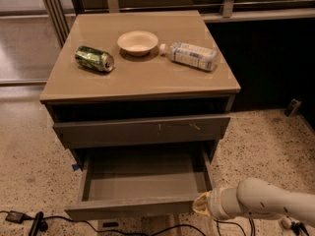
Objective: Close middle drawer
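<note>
The middle drawer [142, 181] is pulled far out of the cabinet, showing its empty grey box interior. Its plain front [128, 209] faces me at the bottom of the view. My gripper [201, 204], on a white arm coming in from the lower right, sits at the right end of the drawer front, touching it or very close to it. Its pale yellowish tip is level with the front's top edge.
Above, a drawer front with pale scratch marks [142, 130] stands slightly out. On the cabinet top [147, 80] lie a green can [94, 58], a cream bowl [138, 42] and a plastic bottle [189, 55]. Black cables [29, 221] run across the speckled floor.
</note>
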`<state>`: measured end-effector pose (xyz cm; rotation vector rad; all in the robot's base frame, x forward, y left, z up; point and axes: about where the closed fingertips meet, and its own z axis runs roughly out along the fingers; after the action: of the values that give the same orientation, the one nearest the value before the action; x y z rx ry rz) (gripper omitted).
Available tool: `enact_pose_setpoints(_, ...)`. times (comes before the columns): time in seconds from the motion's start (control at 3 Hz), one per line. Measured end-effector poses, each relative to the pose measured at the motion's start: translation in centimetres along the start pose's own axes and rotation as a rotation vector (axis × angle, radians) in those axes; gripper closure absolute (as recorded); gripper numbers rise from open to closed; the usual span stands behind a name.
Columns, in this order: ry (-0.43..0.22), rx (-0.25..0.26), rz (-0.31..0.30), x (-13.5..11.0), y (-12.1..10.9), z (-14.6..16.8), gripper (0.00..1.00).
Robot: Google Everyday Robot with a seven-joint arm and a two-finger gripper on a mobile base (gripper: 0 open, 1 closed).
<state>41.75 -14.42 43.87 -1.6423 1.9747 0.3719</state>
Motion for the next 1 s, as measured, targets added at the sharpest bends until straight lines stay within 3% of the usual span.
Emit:
enact_pose_setpoints(0.33,-0.006,0.014,0.002,0.04,-0.82,-0.07,0.86)
enact_pose_setpoints(0.67,-0.006,0.014,0.002,0.04,-0.82,-0.07,0.55)
enact_pose_setpoints(1.0,-0.006,0.014,0.002,0.04,-0.82,-0.07,0.32)
